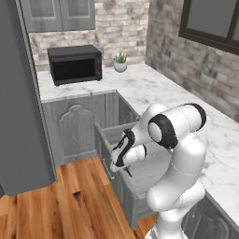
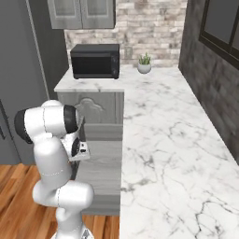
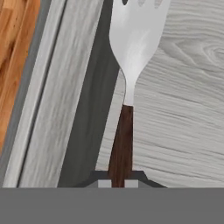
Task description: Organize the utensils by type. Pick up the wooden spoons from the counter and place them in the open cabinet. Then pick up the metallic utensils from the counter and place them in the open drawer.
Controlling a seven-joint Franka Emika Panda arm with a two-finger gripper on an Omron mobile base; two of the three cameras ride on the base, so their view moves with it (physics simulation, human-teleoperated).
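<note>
We've got the jaws of the gripper [image 3: 116,183] clamped tight on the dark brown handle of the small fork with the silver-grey tines [image 3: 135,48], and the fork sticks straight out ahead of the hand. In the hand view it hangs over the pale grey wood-grain inside of the wide grey open drawer [image 3: 183,109], with the drawer's side wall running along its left and a strip of orange-brown wooden floor [image 3: 15,52] past that. We can't tell whether the tines touch the drawer bottom or hover just above it.

From the left base view, the white arm bends down and forward so the gripper [image 1: 122,169] sits about midway along the left edge of the open drawer [image 1: 109,135], below the edge of the white marble table with grey veins [image 1: 186,107]. Further back on that table sit a black microwave [image 1: 74,64] and a small potted plant in a white pot [image 1: 120,62], well apart from the arm.
</note>
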